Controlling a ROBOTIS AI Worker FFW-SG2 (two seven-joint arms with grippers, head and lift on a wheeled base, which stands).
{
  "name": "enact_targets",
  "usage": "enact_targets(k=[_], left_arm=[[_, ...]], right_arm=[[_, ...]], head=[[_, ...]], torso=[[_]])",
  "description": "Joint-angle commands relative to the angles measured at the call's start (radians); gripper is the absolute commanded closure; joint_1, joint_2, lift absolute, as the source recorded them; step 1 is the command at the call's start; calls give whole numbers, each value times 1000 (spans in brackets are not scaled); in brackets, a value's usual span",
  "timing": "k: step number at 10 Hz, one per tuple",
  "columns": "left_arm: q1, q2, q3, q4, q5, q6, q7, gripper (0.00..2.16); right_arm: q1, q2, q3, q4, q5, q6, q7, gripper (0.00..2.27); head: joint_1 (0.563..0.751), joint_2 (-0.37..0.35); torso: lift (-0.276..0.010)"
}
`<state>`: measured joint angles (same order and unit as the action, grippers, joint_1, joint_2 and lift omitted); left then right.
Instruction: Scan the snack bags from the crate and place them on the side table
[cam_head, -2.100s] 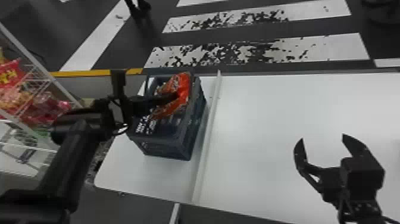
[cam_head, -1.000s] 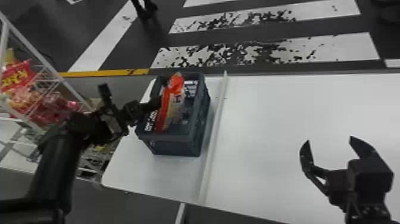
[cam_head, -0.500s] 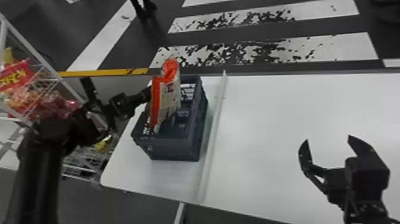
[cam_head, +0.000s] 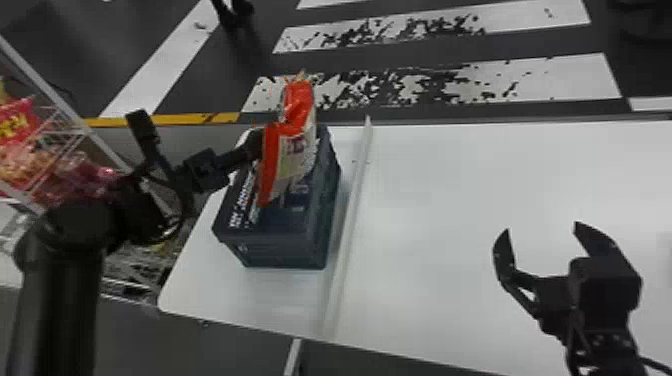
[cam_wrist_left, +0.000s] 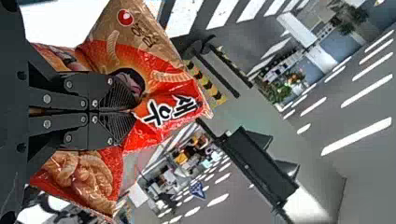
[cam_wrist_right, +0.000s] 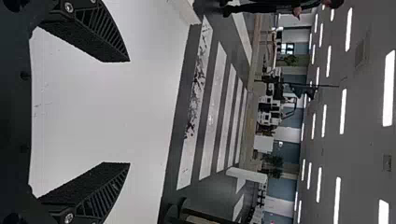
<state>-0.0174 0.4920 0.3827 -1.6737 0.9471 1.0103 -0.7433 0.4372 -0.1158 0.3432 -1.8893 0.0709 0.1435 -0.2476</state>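
Hanging at the left fingers (cam_wrist_left: 116, 127), the snack bag (cam_head: 295, 145) is pinched at its middle, and that grip is clenched hard enough for the film to be creased around it. Here is the relation to be watched: the bag's long axis is set across the fingers, with one end spread out to either side of them. In the head view the bag is seen over the crate (cam_head: 280, 252), its orange end tipped up toward the far side, its other end dropped toward the near rim. Whether the rim is touched by that low end cannot be told.

By the left arm, then, the bag is owned outright. The right fingers (cam_head: 504, 252) are spread wide with nothing grasped, held well apart, beyond the raised strip (cam_head: 350, 215) by which the white surface (cam_head: 450, 175) is divided. So the next move is probably to be made by the left arm: the bag should be kept crosswise and lifted clear of the rim before being swung away, or the drooping end could be snagged.
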Motion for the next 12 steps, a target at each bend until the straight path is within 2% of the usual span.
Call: enact_targets(k=[1,3,5,7,8,9,10,11,12], left_arm=[[8,-33,-85,-40,-10,-8,-4,2135],[-9,-85,-223,-47,-65,-51,13,2135],[-19,-145,-346,-20,-151,-124,44,2135],[-47,-185,-464,68,-212,-229,76,2135],[-62,-211,-519,123,-258,-284,97,2135],[-81,-248,-559,190,-287,-345,111,2138],[-88,-276,-607,233,-332,-431,140,2135],[-102,-294,-653,275,-358,-486,173,2121],[-105,-309,-682,312,-358,-548,209,1706]], right_arm=[[5,2,-9,-8,1,0,-4,87],[18,4,-24,-19,1,-9,-9,90],[29,4,-38,-31,1,-12,-24,90],[35,5,-46,-42,0,-12,-45,90],[37,5,-49,-44,0,-12,-62,90],[37,5,-52,-44,0,-12,-75,90],[37,7,-52,-45,0,-9,-87,90],[38,8,-53,-48,0,-6,-96,90],[40,8,-53,-50,0,-6,-101,90]], head=[[695,249],[695,180],[695,78],[695,-10],[695,-26],[695,-60],[695,-89],[695,-103],[695,-129]], torso=[[-50],[-50],[-50],[-50],[-50],[-50],[-50],[-50],[-50]])
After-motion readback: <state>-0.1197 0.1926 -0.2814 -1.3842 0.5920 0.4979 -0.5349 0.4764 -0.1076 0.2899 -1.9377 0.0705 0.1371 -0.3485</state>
